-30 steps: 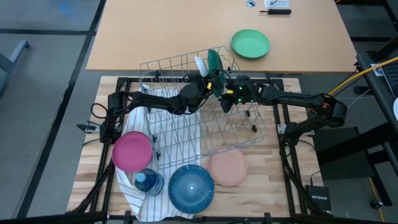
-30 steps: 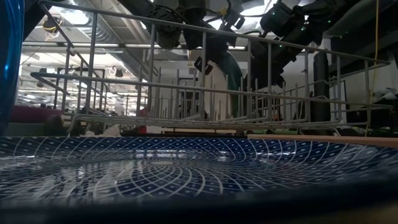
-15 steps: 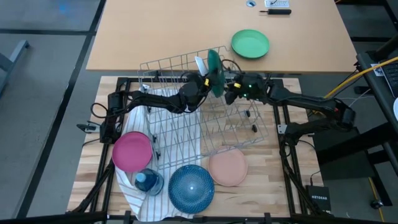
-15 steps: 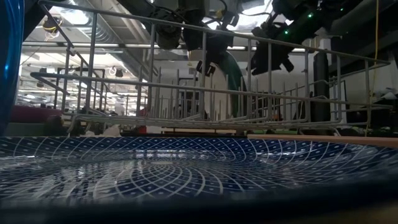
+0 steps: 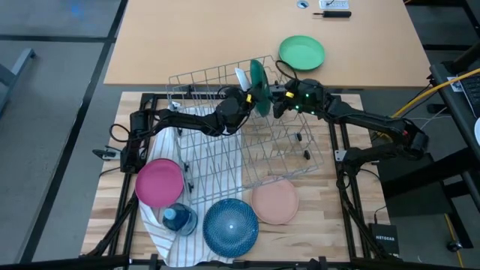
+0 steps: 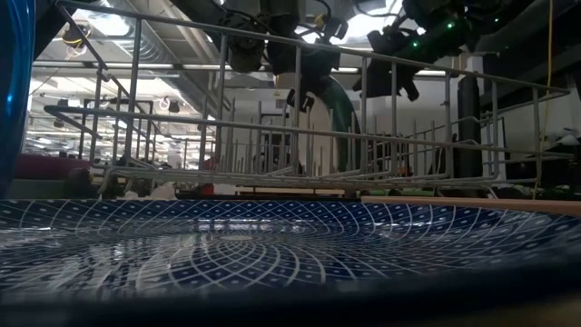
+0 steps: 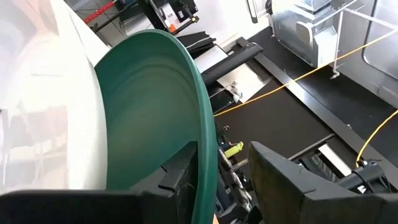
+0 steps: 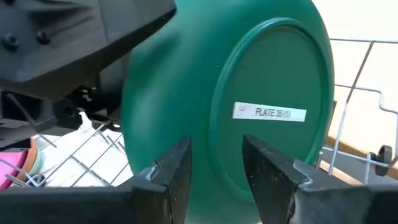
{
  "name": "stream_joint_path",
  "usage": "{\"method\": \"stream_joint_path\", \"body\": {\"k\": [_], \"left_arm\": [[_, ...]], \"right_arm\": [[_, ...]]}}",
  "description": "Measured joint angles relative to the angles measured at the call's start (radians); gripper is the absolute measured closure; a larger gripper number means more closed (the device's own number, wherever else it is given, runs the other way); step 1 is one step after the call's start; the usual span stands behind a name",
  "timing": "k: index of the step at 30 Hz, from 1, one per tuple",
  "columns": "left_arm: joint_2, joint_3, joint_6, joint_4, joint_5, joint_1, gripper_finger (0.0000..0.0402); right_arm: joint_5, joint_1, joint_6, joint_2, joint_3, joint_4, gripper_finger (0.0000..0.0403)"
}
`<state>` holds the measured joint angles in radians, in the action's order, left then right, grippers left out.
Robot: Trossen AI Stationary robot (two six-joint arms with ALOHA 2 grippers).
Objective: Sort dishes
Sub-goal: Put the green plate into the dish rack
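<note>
Currently left gripper (image 5: 250, 96) clamps the rim of the dark green plate (image 5: 259, 88), holding it upright over the wire dish rack (image 5: 225, 142) near the worktop's far edge, likely for slotting, while right gripper (image 5: 279, 101), jaws apart, sits just beside its green back.

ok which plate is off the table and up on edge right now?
The dark green plate, held upright over the wire rack by the left gripper, and the white plate standing beside it. The magenta, speckled blue and pale pink plates lie flat.
</note>
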<state>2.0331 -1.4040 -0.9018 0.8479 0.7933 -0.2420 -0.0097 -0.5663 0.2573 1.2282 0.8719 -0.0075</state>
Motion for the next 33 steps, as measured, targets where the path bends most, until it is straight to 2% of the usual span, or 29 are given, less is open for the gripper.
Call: {"method": "stream_joint_path", "body": {"k": [4, 11, 16, 25, 33], "left_arm": [[0.000, 0.000, -0.016, 0.000, 0.008, -0.003, 0.0270], [0.000, 0.000, -0.053, -0.003, 0.105, -0.007, 0.0270], [0.000, 0.000, -0.050, -0.002, 0.107, -0.020, 0.0270], [0.000, 0.000, -0.064, 0.000, 0.101, -0.028, 0.0270], [0.000, 0.000, -0.068, 0.000, 0.101, -0.028, 0.0270]], "right_arm": [[0.015, 0.001, -0.004, 0.012, 0.001, 0.021, 0.0258], [0.019, 0.001, 0.012, 0.073, 0.001, 0.016, 0.0258], [0.067, 0.001, 0.015, 0.072, 0.001, 0.027, 0.0258], [0.034, 0.003, 0.003, 0.070, 0.001, 0.070, 0.0258], [-0.033, 0.003, -0.177, 0.016, 0.000, 0.055, 0.0258]]}}
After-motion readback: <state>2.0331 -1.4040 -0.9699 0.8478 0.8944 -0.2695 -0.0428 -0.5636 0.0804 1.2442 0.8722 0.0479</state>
